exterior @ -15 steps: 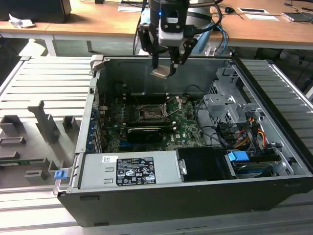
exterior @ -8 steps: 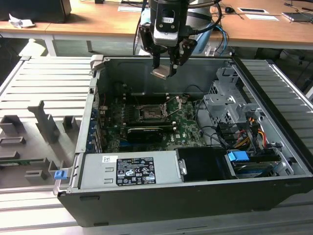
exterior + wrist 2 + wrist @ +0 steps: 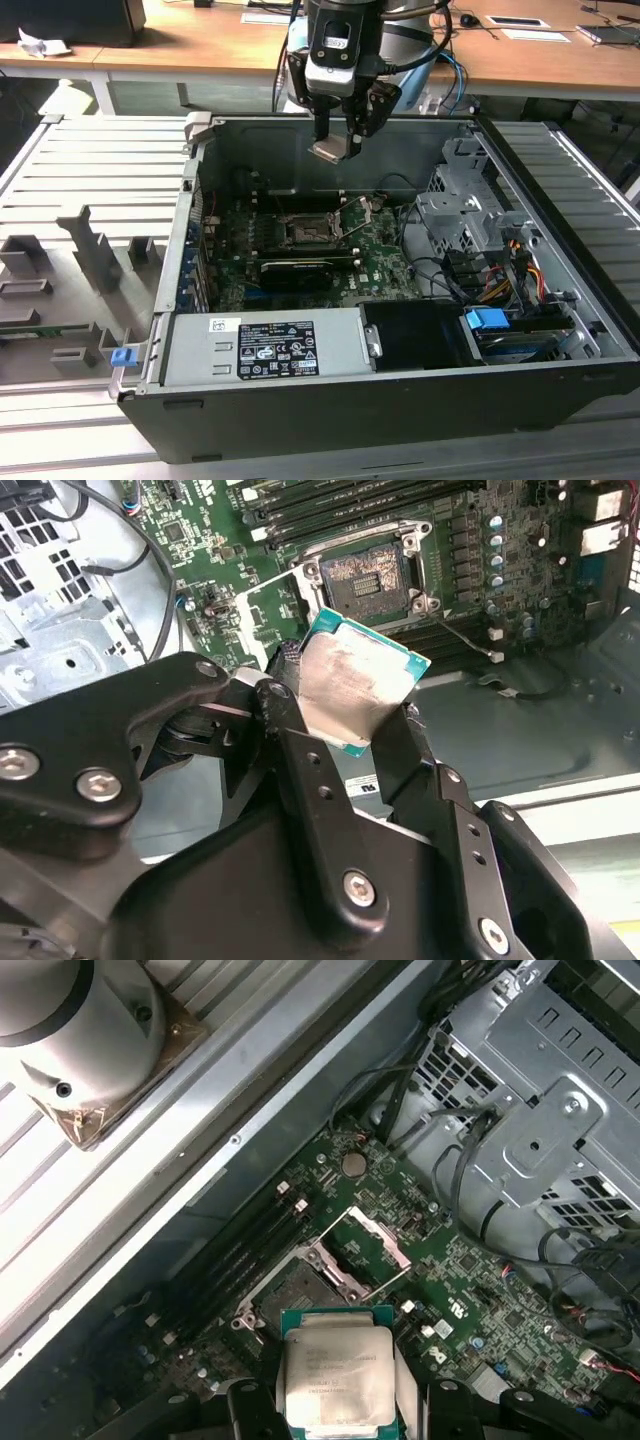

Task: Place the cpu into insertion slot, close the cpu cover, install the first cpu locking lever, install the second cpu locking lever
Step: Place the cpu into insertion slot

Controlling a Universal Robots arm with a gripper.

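My gripper (image 3: 336, 142) hangs above the open computer case, shut on the cpu (image 3: 331, 151), a flat square chip with a silver-grey top, held tilted by two opposite edges. In both wrist views the cpu (image 3: 358, 685) (image 3: 335, 1375) sits between the black fingers (image 3: 293, 725) (image 3: 248, 1402). Below it, on the green motherboard, the insertion slot (image 3: 303, 230) (image 3: 372, 575) (image 3: 288, 1285) lies bare with its dark centre showing. The cpu cover (image 3: 272, 608) (image 3: 372, 1248) (image 3: 358, 214) stands swung open beside the slot. The chip is well above the board, touching nothing but the fingers.
A long black expansion card (image 3: 295, 268) lies in front of the slot, and memory slots (image 3: 340, 502) run along another side of it. A metal drive cage (image 3: 462, 212) with cables fills the exterior view's right. The power supply (image 3: 265, 345) sits at the near case wall. A grey fixture tray (image 3: 80, 262) lies outside the case.
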